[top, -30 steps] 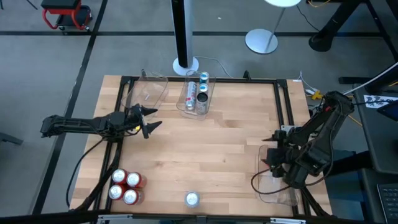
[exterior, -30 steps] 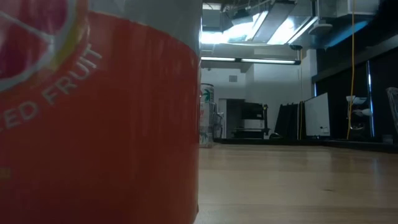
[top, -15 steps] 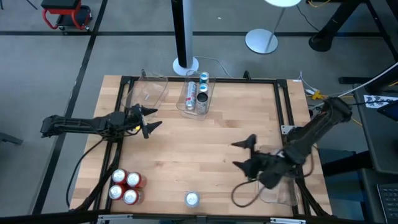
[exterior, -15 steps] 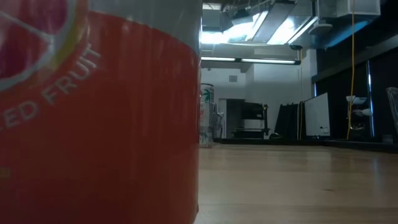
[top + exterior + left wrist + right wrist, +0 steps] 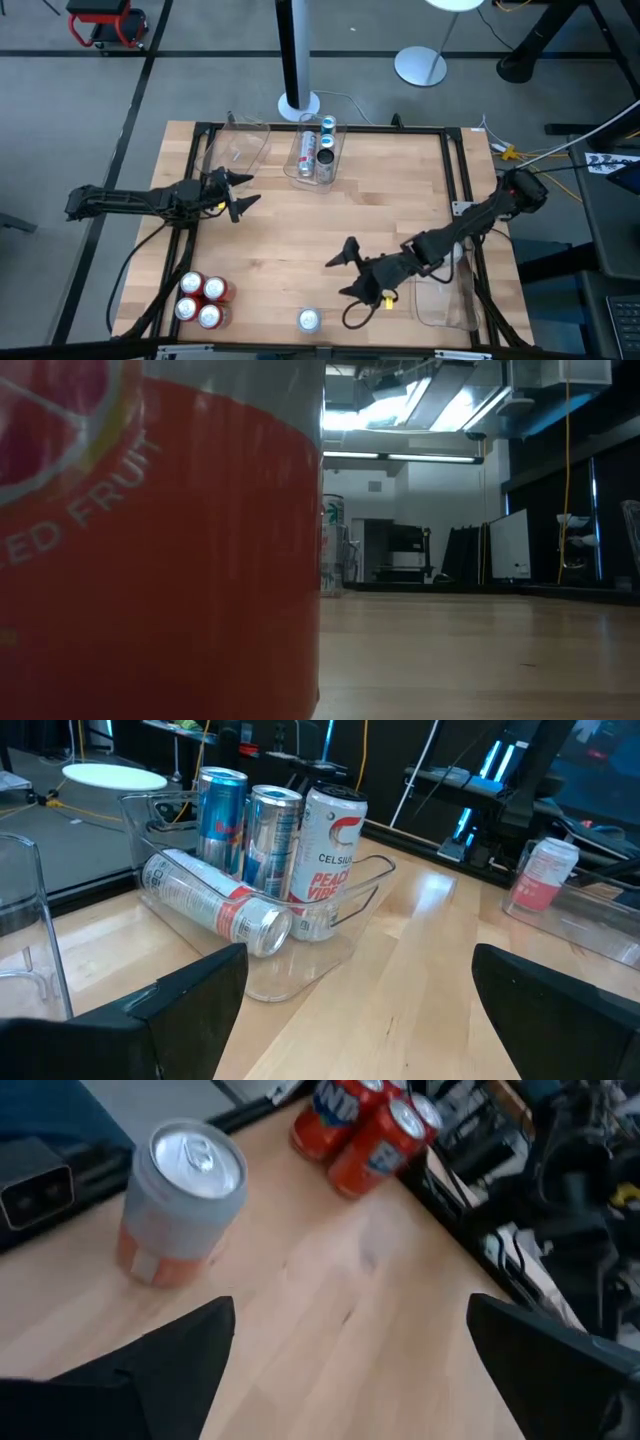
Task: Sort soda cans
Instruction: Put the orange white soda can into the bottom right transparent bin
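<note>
Silver-topped lone can (image 5: 309,320), orange band at its base, stood at the bottom centre of the high view, apart from the red cans (image 5: 201,299) at lower left. My right gripper (image 5: 349,271) hung just above-right of it, jaws wide, holding nothing. Reach step, I judged; next I needed to drop over the can and close. My left gripper (image 5: 238,192) waited open, left of centre, facing the bin of cans (image 5: 316,153).
</note>
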Tool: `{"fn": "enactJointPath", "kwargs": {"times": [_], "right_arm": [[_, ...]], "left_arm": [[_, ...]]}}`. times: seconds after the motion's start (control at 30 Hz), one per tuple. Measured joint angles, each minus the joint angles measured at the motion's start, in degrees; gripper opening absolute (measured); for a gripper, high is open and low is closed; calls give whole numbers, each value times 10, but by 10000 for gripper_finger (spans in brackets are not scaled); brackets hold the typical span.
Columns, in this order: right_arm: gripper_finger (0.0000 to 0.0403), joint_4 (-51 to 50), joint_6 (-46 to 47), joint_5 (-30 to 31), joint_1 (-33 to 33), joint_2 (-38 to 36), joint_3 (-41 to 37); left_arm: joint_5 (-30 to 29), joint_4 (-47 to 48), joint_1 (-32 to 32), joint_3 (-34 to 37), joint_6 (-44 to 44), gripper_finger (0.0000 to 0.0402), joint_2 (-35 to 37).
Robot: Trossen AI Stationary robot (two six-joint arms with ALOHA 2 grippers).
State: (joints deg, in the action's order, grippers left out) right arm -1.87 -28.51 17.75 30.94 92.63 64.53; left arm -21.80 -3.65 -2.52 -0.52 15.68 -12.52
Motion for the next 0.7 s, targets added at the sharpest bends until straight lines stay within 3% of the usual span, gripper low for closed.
{"fn": "enactJointPath", "kwargs": {"times": [0.37,0.47,0.7], "right_arm": [[399,166,-82,-58,-6,65,0],[399,220,-125,-103,-6,80,0],[399,236,-110,-119,-10,82,0]], "left_arm": [[0,0,0,0,2,375,0],[0,0,0,0,2,375,0],[0,0,0,0,2,375,0]]}}
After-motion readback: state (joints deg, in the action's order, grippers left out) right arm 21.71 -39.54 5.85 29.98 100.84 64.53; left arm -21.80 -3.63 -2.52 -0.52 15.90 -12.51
